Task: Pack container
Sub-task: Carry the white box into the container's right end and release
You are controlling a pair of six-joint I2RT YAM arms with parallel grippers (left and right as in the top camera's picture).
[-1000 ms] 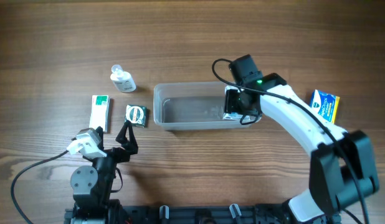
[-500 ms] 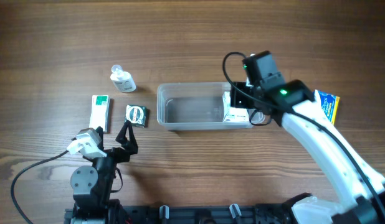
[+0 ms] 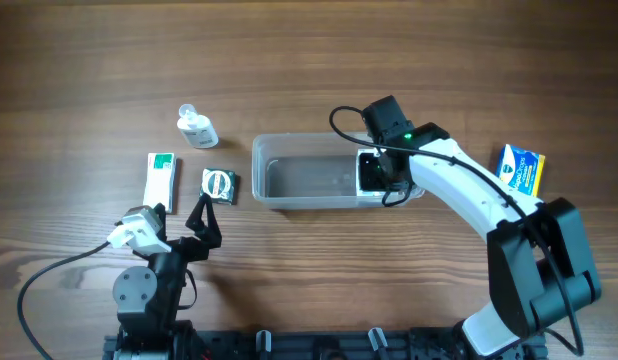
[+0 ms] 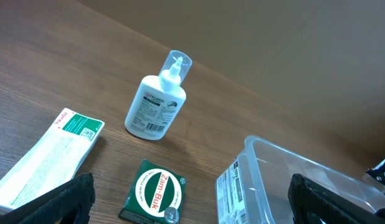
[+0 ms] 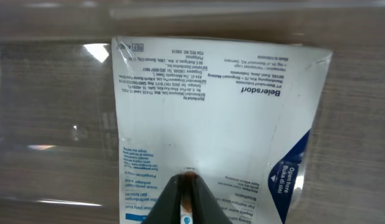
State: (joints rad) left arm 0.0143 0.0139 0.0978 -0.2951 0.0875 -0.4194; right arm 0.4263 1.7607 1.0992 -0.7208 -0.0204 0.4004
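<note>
Overhead: clear, shallow, round-cornered container; right gripper shut and empty over white packet.

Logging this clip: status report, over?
Left gripper open, idle. Right gripper shut and empty over white printed packet, at right end of clear plastic rectangular container. Nothing blocking.

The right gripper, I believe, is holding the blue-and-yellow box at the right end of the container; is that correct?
Not quite: the right gripper is empty, over a white Beiersdorf packet at the right end of the container, as the right wrist view shows. The blue-and-yellow box lies apart on the table.
</note>
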